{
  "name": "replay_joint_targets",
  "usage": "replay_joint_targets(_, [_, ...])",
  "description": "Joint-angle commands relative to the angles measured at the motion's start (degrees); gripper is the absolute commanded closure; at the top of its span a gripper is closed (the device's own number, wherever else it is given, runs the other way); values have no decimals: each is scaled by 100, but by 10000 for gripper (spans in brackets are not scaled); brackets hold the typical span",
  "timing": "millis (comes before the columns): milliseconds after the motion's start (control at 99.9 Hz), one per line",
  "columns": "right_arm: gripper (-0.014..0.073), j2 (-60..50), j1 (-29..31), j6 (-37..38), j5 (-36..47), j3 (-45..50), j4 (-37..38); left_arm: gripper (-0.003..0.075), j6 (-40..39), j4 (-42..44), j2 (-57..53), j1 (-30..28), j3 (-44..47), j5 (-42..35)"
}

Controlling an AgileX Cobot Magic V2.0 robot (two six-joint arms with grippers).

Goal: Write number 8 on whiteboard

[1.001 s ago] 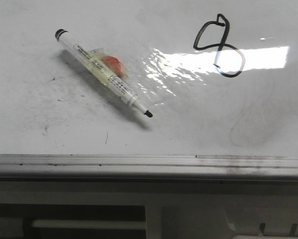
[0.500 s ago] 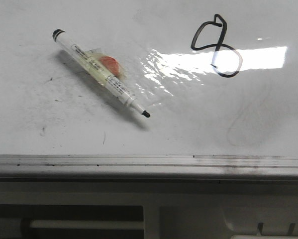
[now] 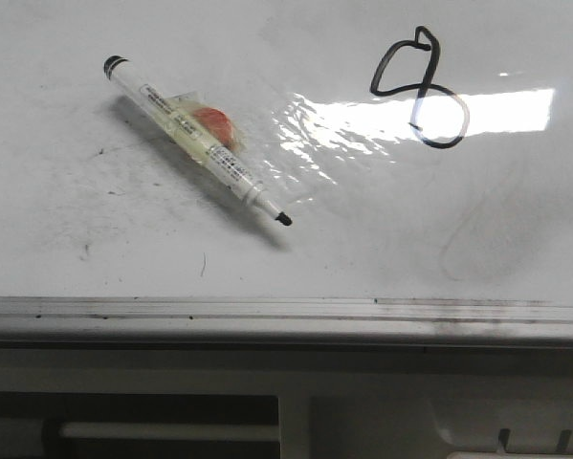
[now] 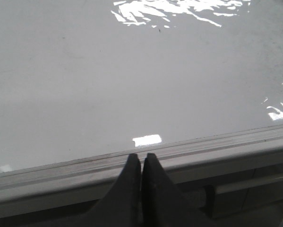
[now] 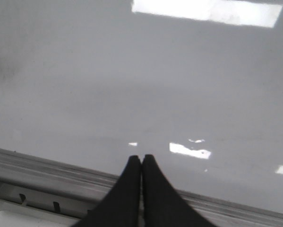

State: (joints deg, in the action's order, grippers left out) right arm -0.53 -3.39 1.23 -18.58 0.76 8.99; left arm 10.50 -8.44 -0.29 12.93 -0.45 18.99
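The whiteboard point(image 3: 286, 258) fills the front view, glossy white with grey smears and a silver rail along its near edge. A black number 8 point(image 3: 418, 91), lopsided and tilted, is drawn at its upper right. An uncapped white marker point(image 3: 195, 140) lies diagonally at upper left, black tip toward the rail, with an orange-red lump taped to its middle. Neither gripper shows in the front view. My left gripper point(image 4: 141, 159) is shut and empty above the rail. My right gripper point(image 5: 141, 160) is shut and empty just over the board's near edge. The marker and the 8 are out of both wrist views.
The silver rail point(image 3: 286, 311) runs the whole width of the board's near edge. Below it is a pale frame with a horizontal white bar point(image 3: 171, 432). Bright light glare point(image 3: 477, 112) lies across the board beside the 8.
The front view shifted slightly and came back. The marker and the 8 lie where they were on the board.
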Motion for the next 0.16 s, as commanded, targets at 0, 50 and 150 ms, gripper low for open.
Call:
replay_joint_targets(0, [637,-125,30,19,103,55,64,741,-46,-48,-155,-1,229,-277])
replay_joint_targets(50, [637,-125,30,19,103,55,64,741,-46,-48,-155,-1,229,-277])
replay_joint_targets(150, [637,-125,30,19,103,55,64,741,-46,-48,-155,-1,229,-277])
